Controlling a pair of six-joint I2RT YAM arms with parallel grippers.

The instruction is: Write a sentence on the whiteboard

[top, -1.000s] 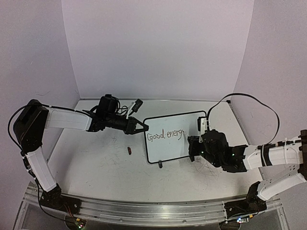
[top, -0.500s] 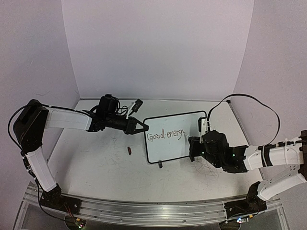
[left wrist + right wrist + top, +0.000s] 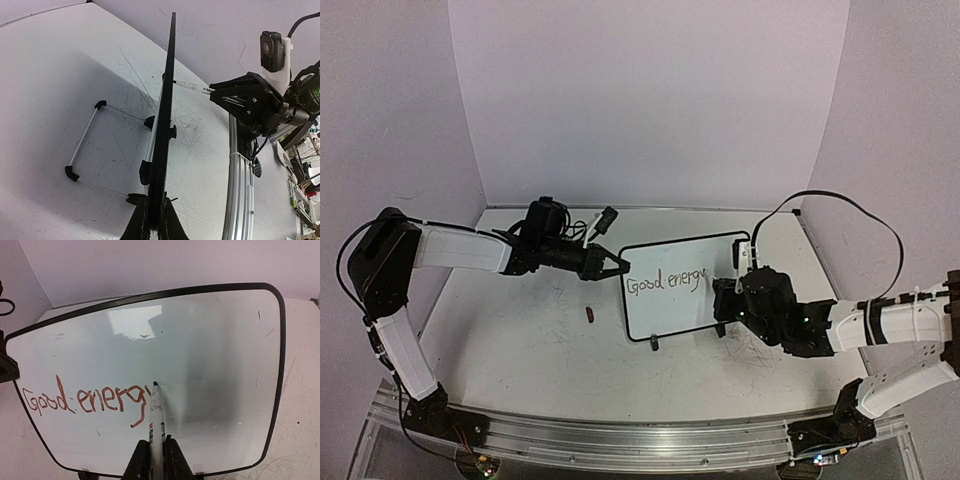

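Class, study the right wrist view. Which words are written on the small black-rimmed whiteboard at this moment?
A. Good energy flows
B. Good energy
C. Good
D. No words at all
B: the red handwritten line on the small black-rimmed white whiteboard reads "Good energy". The tip of the pale marker pen sits at the final y, and the board beyond it is blank.

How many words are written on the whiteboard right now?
2. "Good" sits near the whiteboard's left edge; "energy" is just right of it, its last letter beside the pen tip. The pen hides part of the final y.
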